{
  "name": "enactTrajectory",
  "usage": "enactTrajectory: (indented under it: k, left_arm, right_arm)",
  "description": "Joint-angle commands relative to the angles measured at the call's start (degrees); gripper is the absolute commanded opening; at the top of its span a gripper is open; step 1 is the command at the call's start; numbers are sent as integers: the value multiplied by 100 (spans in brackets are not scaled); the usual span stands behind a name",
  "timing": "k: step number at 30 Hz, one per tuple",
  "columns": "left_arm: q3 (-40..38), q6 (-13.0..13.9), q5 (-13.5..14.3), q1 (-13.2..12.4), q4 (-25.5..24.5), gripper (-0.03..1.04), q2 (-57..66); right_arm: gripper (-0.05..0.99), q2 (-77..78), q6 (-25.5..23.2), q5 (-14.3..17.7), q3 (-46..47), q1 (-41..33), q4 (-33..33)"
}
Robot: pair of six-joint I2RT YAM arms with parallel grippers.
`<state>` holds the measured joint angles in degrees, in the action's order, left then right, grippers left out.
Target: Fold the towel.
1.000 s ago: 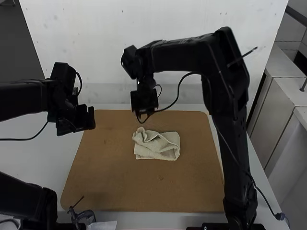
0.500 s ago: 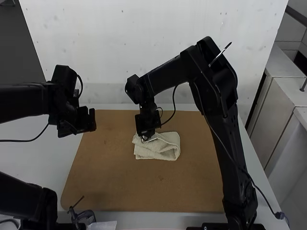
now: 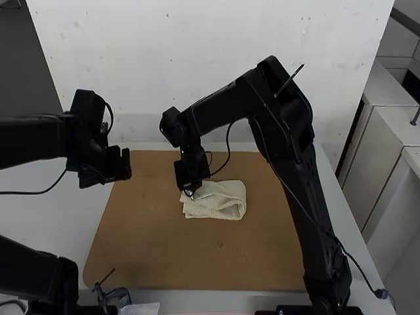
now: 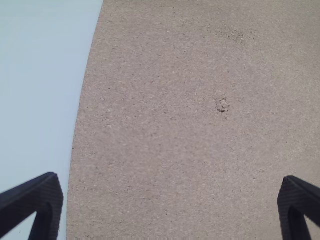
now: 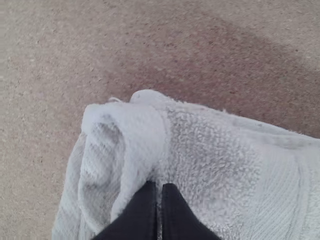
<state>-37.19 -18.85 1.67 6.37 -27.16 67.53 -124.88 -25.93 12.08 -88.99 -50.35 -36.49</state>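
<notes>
The pale towel (image 3: 226,200) lies bunched and partly folded on the brown board, its far-left part raised in rumpled folds. My right gripper (image 3: 189,190) is low over that left part; in the right wrist view the gripper (image 5: 158,187) is shut on a raised fold of the towel (image 5: 215,165). What lies between the fingertips is partly hidden. My left gripper (image 3: 123,164) hangs at the board's far-left side, away from the towel. In the left wrist view the gripper (image 4: 170,185) stands open above bare board, nothing between its fingers.
The brown board (image 3: 151,256) lies on a white table (image 3: 52,216), with a pale wall behind. A small clamp (image 3: 115,295) sits at the near-left edge. Another dark arm part (image 3: 33,269) reaches in at the near left.
My right gripper came down onto the towel's left part, then shifted a little left, the towel's edge there moving slightly with it. The left arm has hardly moved.
</notes>
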Motion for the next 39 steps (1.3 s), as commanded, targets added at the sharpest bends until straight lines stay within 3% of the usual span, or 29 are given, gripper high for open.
enactTrajectory:
  k: [1,17,22,24,27,28,34,39]
  left_arm:
    - [124,83,-18,-57,26,96,-91]
    - [256,83,-18,-66,290,96,-3]
    - [256,83,-44,-101,360,96,50]
    - [221,83,-62,-101,360,96,24]
    - [124,83,-62,-92,360,96,-55]
    - [89,83,-62,-101,351,96,-73]
    - [-43,101,-44,-101,308,95,-214]
    - [-34,329,9,-66,246,95,-302]
  right_arm:
    - [1,-54,18,14,-119,-239,-7]
    - [4,78,18,190,-303,-212,-113]
    - [44,640,71,260,-540,104,-473]
    - [52,904,150,269,-540,245,-543]
    - [84,1256,150,269,-453,544,-596]
    - [89,1379,168,287,-382,649,-596]
    - [96,2214,405,410,593,1625,-253]
    - [96,3128,879,410,2061,2565,485]
